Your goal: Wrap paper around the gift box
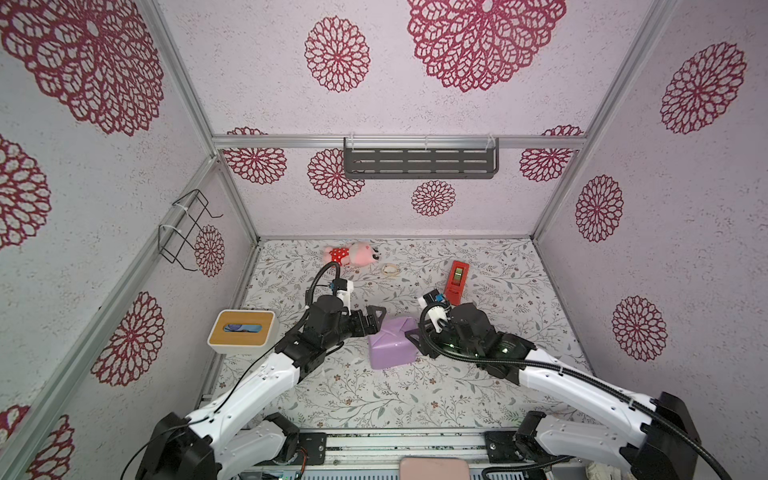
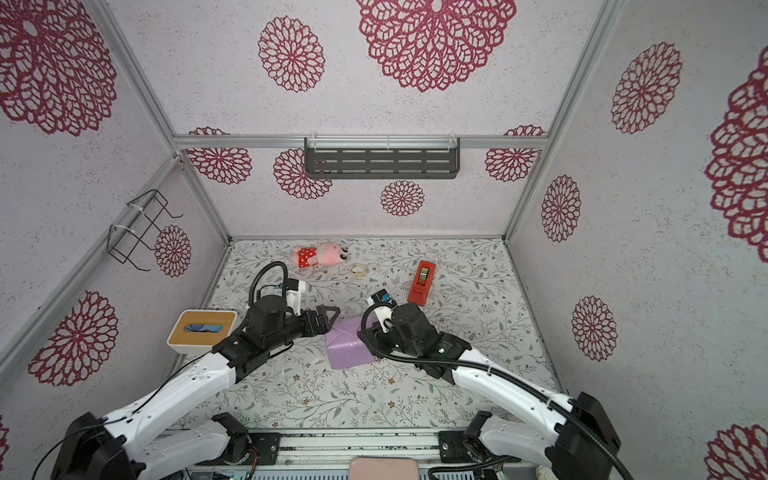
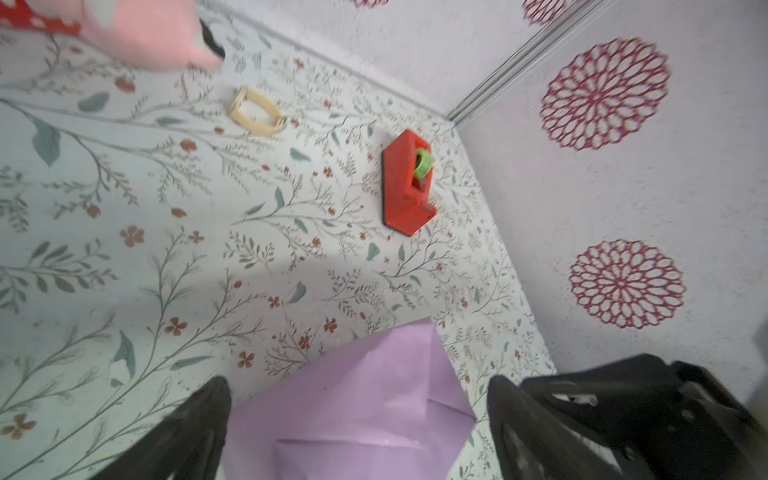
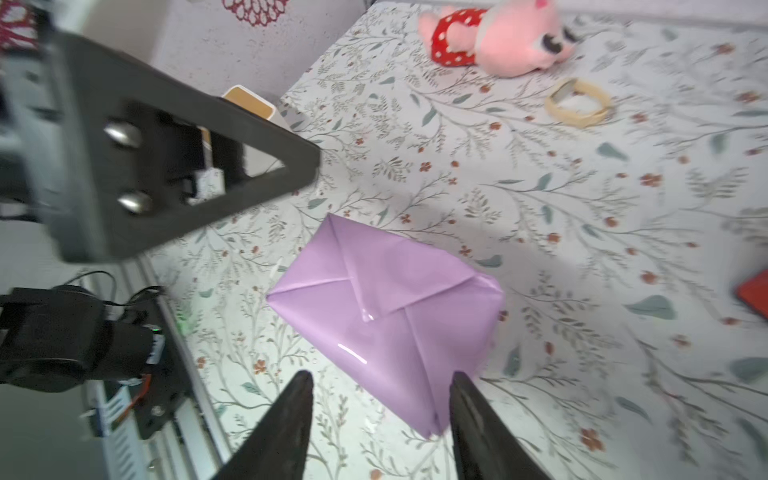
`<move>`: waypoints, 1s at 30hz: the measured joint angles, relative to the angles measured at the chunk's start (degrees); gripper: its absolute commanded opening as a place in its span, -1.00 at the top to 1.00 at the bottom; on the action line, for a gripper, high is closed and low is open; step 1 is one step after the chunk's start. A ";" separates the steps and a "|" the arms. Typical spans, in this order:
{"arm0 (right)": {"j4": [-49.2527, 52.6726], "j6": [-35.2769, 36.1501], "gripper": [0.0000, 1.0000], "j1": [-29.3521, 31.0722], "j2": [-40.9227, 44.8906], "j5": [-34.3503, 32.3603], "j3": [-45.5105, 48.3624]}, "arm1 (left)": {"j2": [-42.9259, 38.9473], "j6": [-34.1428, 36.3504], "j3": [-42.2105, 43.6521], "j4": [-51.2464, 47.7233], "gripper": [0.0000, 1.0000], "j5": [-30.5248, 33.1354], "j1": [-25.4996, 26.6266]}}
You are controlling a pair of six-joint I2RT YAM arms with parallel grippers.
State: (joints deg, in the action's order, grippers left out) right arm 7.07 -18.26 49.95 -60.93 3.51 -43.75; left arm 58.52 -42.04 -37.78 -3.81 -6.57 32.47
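Note:
The paper [image 1: 392, 343] [image 2: 347, 345], lilac side out, is folded round a box shape in the middle of the table, with its flaps meeting on top [image 4: 386, 316]. The gift box itself is hidden under the paper. My left gripper [image 1: 376, 322] [image 2: 328, 320] hovers at the parcel's left edge, open wide, and the parcel's top [image 3: 353, 407] shows between its fingers. My right gripper [image 1: 413, 340] [image 4: 381, 376] is at the parcel's right edge, also open. A corner of the parcel lies between its fingertips, which do not touch it.
A red tape dispenser [image 1: 457, 280] stands behind the right gripper. A pink plush toy [image 1: 353, 254] and a beige band [image 1: 390, 270] lie near the back wall. A white tissue box with a wooden top [image 1: 243, 330] sits at the left, and a pink pad [image 1: 434, 467] at the front edge.

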 measured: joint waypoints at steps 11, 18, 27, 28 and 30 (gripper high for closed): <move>-2.10 1.66 -0.49 1.33 -7.02 -3.21 6.16 | -20.09 0.52 21.07 -3.02 -0.90 5.84 10.14; -6.12 1.40 -0.46 1.44 -13.64 -3.56 4.44 | -7.32 5.44 17.16 -2.69 -0.89 10.36 13.79; -6.95 -0.90 -0.42 -1.14 -19.32 -5.07 -4.24 | 4.61 8.24 7.19 -0.02 -0.83 13.03 4.42; -6.60 -1.36 -0.41 -1.97 -20.79 -5.33 -6.10 | 5.88 8.24 6.05 0.15 -0.83 13.00 2.84; -6.12 -1.97 -0.41 -3.48 -23.52 -5.53 -9.44 | 8.15 8.37 3.98 0.15 -0.84 12.44 0.79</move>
State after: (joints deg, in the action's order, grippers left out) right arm 0.95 -20.23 46.48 -84.44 -2.02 -53.19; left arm 66.67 -33.67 -33.80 -3.66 5.87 33.26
